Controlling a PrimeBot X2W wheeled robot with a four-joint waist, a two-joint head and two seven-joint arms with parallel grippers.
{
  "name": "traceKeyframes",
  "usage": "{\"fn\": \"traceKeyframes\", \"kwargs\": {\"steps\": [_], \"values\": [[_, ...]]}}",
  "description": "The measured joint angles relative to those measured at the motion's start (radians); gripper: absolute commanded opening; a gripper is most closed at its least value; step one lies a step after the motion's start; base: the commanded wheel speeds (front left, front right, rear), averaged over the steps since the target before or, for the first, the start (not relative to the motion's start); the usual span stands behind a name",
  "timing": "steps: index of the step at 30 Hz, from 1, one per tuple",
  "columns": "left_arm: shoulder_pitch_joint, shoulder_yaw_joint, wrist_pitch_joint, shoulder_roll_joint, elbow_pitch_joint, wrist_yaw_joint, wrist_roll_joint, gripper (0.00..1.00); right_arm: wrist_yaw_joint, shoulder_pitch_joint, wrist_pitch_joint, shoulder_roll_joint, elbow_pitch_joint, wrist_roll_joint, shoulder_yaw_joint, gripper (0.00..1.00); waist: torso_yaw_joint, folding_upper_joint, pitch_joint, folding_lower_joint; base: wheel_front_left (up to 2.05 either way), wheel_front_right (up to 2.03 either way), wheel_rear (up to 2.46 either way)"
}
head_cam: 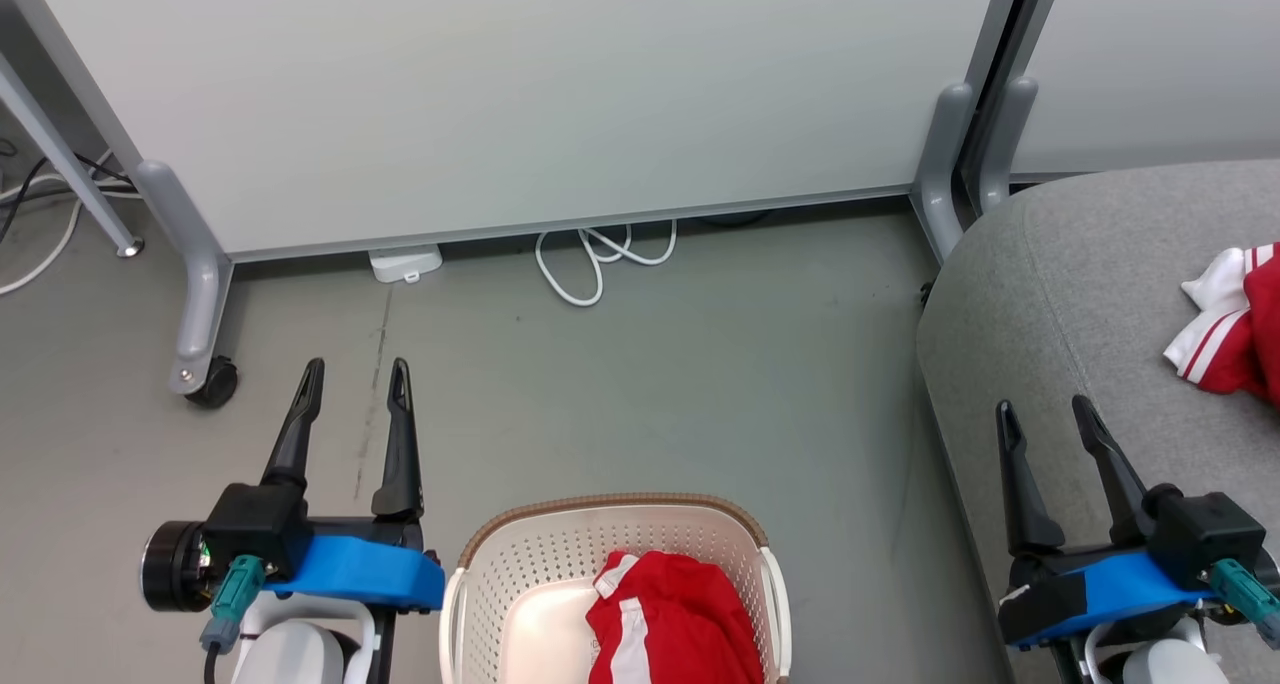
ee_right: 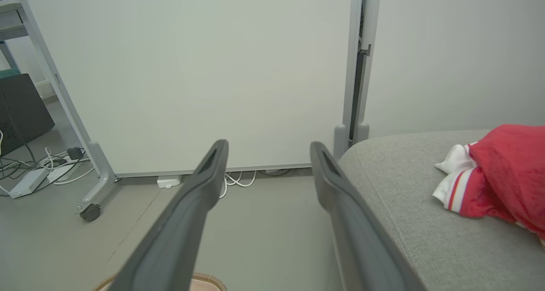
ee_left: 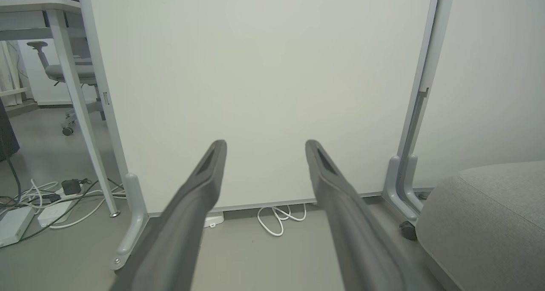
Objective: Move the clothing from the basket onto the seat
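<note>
The left pincer (head_cam: 357, 369) stands wide open, holding and touching nothing. It hangs over the floor (head_cam: 700, 364) just left of the basket (head_cam: 600, 504), fingers pointing toward the white panel (head_cam: 550, 94). The right pincer (head_cam: 1043, 409) is likewise released and empty, fingers spread, above the near left edge of the seat (head_cam: 1060, 294) and well apart from any clothing.

The basket sits on the floor between the two pincers, beside the seat but not touching it. One garment (head_cam: 670, 614) lies crumpled in its right half. The garment's white stripe runs from the far side toward the near side, and the head view's bottom edge cuts off its near part. The basket's left half shows bare cream plastic.

The second garment (head_cam: 1240, 329) lies bunched on the seat, to the right of the right pincer. Its white, red-striped trim points left toward the seat's edge, and its red body runs off the view's right side, so its long axis lies across the seat.

A white cable (head_cam: 600, 259) coils at the panel's foot.
</note>
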Motion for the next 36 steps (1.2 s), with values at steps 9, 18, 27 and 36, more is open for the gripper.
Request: {"fn": "traceKeyframes", "kwargs": {"steps": [9,18,27,36], "values": [[0.051,0.034,0.000,-0.012,-0.003,-0.014,0.015,1.00,0.000,0.041,0.000,0.014,0.003,0.003,-0.015,1.00,-0.003,0.0000,-0.035,0.0000,0.00,0.00,0.00],[0.073,0.041,0.000,-0.016,0.011,-0.026,0.025,1.00,0.000,0.060,0.000,0.019,0.021,0.002,-0.016,1.00,-0.003,0.0000,-0.051,0.0000,0.00,0.00,0.00],[0.081,0.043,0.000,-0.017,0.021,-0.030,0.033,1.00,0.000,0.066,0.000,0.020,0.030,-0.001,-0.016,1.00,-0.002,0.0000,-0.057,0.0001,0.00,0.00,0.00],[0.042,0.007,0.000,-0.018,0.064,-0.043,0.036,1.00,0.000,0.058,0.000,0.022,0.032,-0.001,-0.007,1.00,-0.005,0.0000,-0.040,0.0000,0.00,0.00,0.00]]}}
